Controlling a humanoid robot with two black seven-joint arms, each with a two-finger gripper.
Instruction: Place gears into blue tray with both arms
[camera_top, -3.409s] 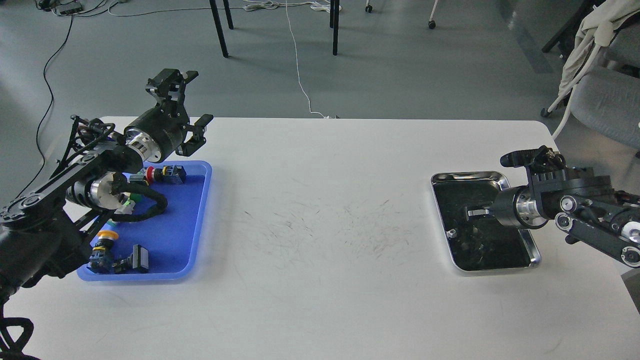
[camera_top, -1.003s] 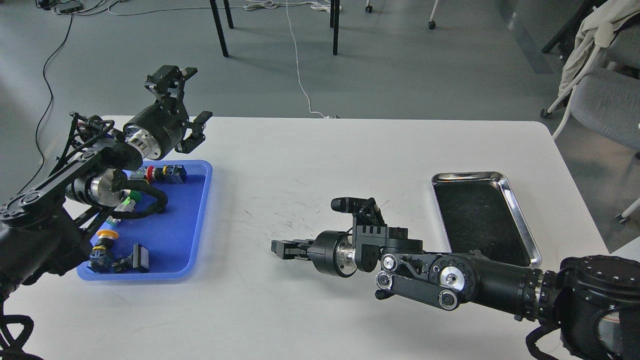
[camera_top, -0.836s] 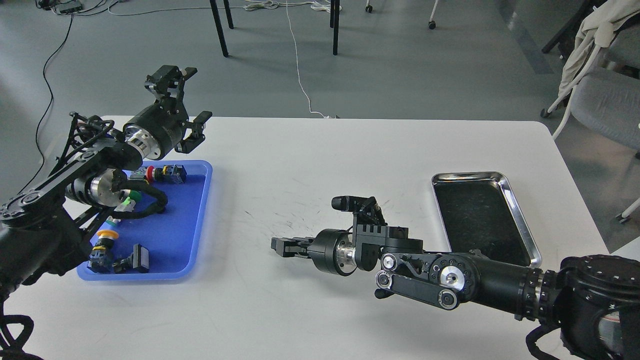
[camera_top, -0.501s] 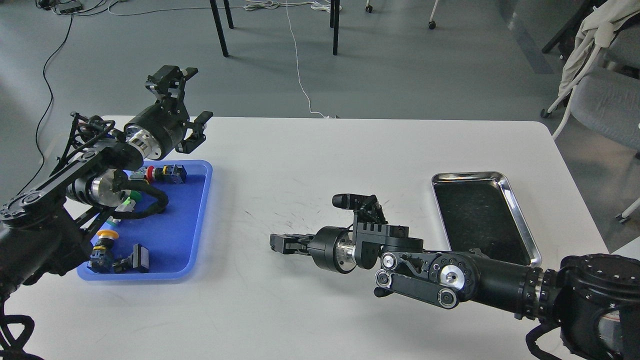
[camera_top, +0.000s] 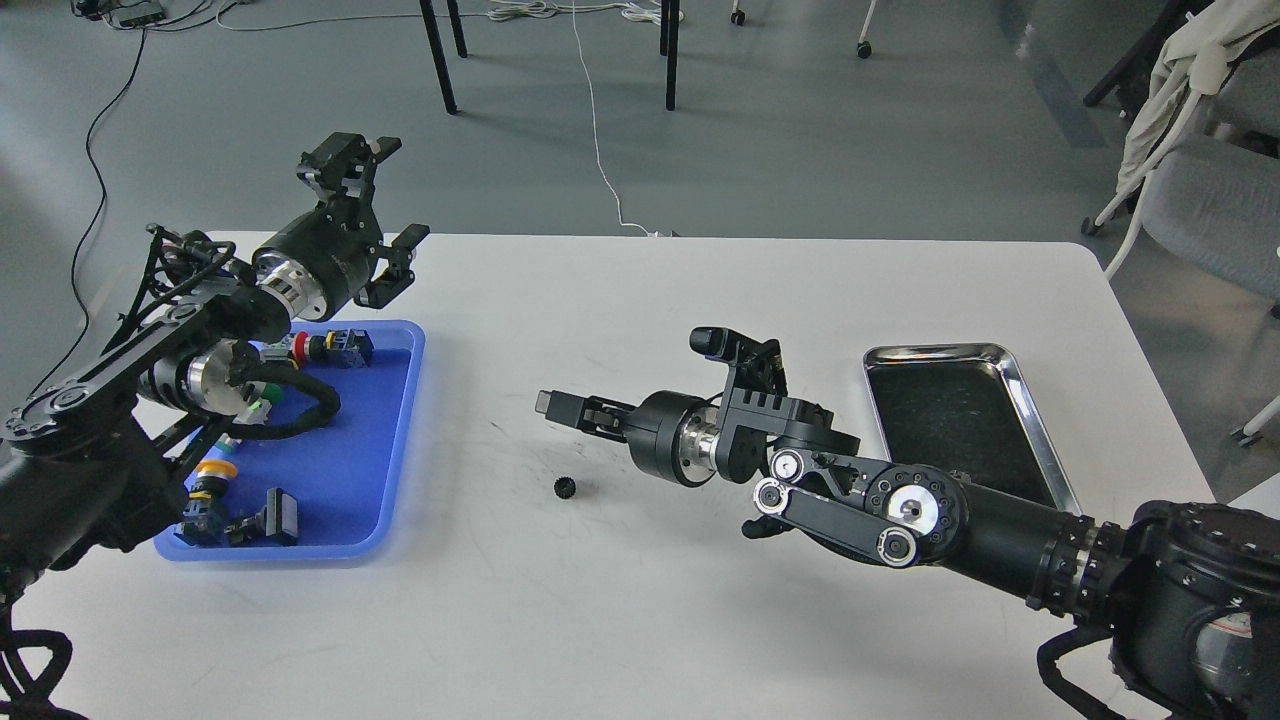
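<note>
One small black gear (camera_top: 563, 487) lies loose on the white table, to the right of the blue tray (camera_top: 372, 450). My right gripper (camera_top: 552, 406) hovers just above and slightly behind the gear, pointing left, open with nothing between its fingers. Above the blue tray's far corner my left gripper (camera_top: 400, 192) is raised, its fingers spread wide open and empty. No gear shows inside the blue tray.
The blue tray holds red, green and yellow-capped push-button switches (camera_top: 318, 347) and black connector parts (camera_top: 275, 517). A shiny steel tray (camera_top: 935, 350) sits at the right, partly behind my right arm. Chair legs and cables stand on the floor beyond the table.
My right gripper came from the steel tray to the table's middle, then lifted up and back. The gear now lies free on the table below it. The left arm barely moved.
</note>
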